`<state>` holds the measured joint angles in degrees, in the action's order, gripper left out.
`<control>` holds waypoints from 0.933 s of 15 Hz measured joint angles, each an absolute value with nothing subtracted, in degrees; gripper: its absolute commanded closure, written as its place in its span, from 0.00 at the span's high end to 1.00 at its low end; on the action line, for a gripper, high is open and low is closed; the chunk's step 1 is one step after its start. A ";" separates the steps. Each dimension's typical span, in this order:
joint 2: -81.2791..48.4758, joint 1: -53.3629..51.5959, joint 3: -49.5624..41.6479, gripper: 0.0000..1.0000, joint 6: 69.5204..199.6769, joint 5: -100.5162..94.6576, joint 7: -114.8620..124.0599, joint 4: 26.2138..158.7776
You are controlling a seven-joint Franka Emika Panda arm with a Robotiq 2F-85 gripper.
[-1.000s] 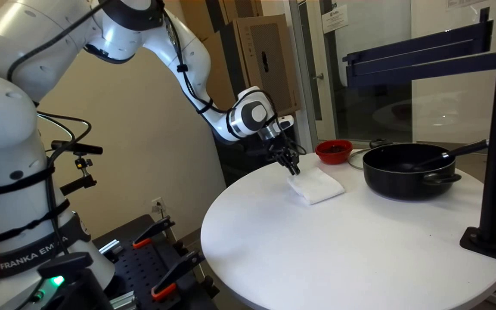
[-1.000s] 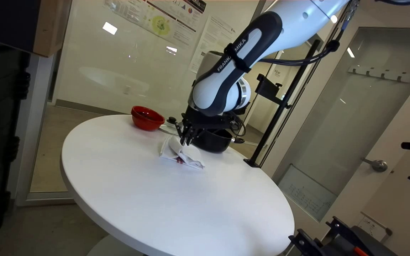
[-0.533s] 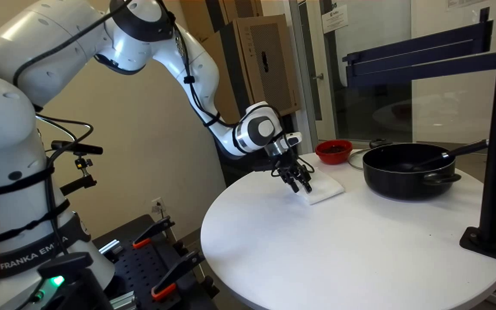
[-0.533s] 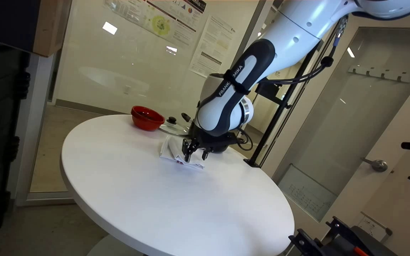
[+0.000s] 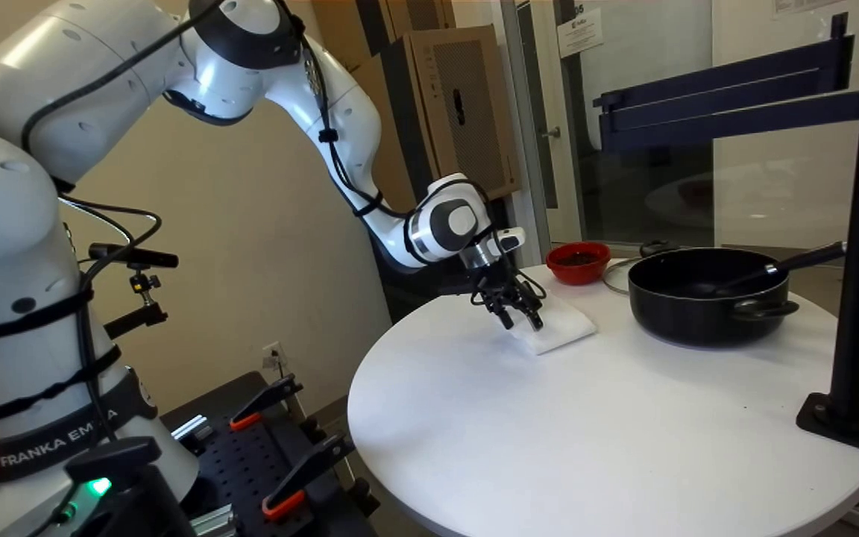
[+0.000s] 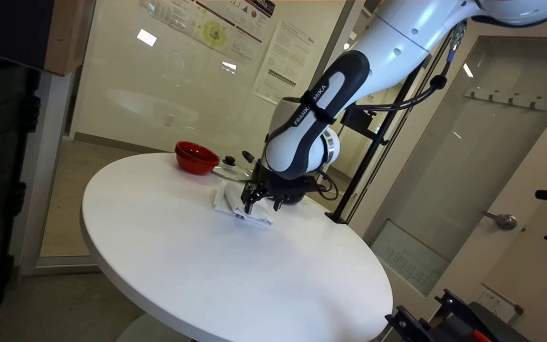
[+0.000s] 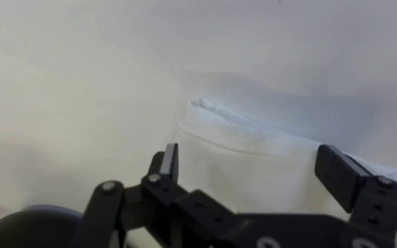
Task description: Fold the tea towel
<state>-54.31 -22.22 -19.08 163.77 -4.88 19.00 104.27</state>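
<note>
The tea towel (image 5: pixel 565 326) lies folded into a small white pad on the round table, partly hidden behind my gripper (image 5: pixel 522 323). A small bit of its red stripe (image 6: pixel 239 216) peeks out along an edge in an exterior view. My gripper (image 6: pixel 263 207) hovers low over the towel, tipped down, its jaws wide apart. In the wrist view, the towel (image 7: pixel 240 175) spreads beneath the gap, with a crease and a layered edge near its corner. One finger (image 7: pixel 172 162) stands by the towel's side edge, the other over the cloth. Whether a fingertip touches the cloth I cannot tell.
On the white table (image 5: pixel 601 447), a red bowl (image 5: pixel 577 263) sits behind the towel. A glass lid (image 6: pixel 232 174) lies between that bowl and the black pan (image 5: pixel 705 309), which has a utensil in it. A black post (image 5: pixel 856 246) is clamped at the table's edge.
My gripper has come down and across over the towel, and its jaws have opened. The towel's raised flap now lies flatter. Over the last half second the arm has barely shifted.
</note>
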 measured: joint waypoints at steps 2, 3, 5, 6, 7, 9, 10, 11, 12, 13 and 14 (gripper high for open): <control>-52.07 -19.87 -16.43 1.00 161.71 -4.85 16.98 104.24; -50.62 -18.31 -14.66 1.00 159.87 -4.82 15.57 104.19; -47.77 -15.23 -11.18 1.00 154.46 -4.79 12.97 103.76; -46.57 -14.07 -9.85 1.00 150.87 -4.79 12.04 103.25; -45.66 -13.38 -9.03 1.00 147.03 -4.80 11.81 102.46; -44.76 -13.09 -8.49 1.00 140.38 -4.83 12.02 100.30; -44.72 -13.16 -8.39 1.00 137.81 -4.88 12.35 99.11; -44.74 -13.24 -8.33 1.00 135.90 -4.95 12.76 98.12; -44.77 -13.37 -8.32 1.00 134.54 -5.19 13.26 97.35; -44.76 -13.33 -8.17 1.00 134.32 -5.24 13.38 97.11; -44.82 -13.19 -7.98 1.00 134.35 -5.24 13.38 97.14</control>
<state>-44.82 -13.19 -7.98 134.35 -5.24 13.38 97.14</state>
